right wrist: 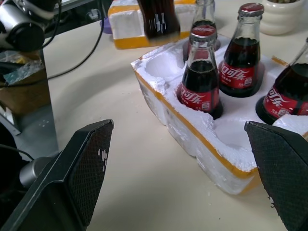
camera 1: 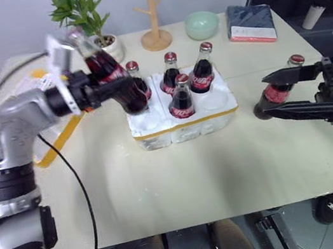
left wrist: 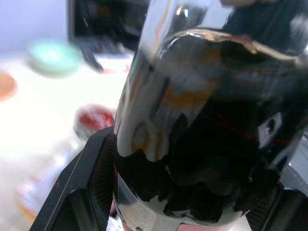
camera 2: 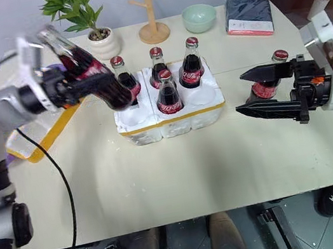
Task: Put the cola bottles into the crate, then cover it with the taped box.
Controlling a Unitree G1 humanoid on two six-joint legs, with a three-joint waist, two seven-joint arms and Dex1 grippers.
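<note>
— Where's my bottle?
— Your left gripper (camera 1: 103, 89) is clamped on a tilted cola bottle (camera 1: 107, 70) just over the crate (camera 1: 183, 125), which holds four. I'd upright it over an empty well first
— And my right gripper (camera 2: 257, 90)?
— Spread wide above and short of the last bottle (camera 1: 278, 90) on the surface

Office-like test room set up for a tabletop trial

A beige table (camera 1: 183, 179) is seen before a plain pale wall, dressed with a potted plant (camera 1: 84, 13), a wooden mug tree (camera 1: 152, 11), a mint bowl (camera 1: 202, 25) and a dark notebook (camera 1: 250, 23); loose cables (camera 1: 79, 198) are trailed over its edge.
</note>
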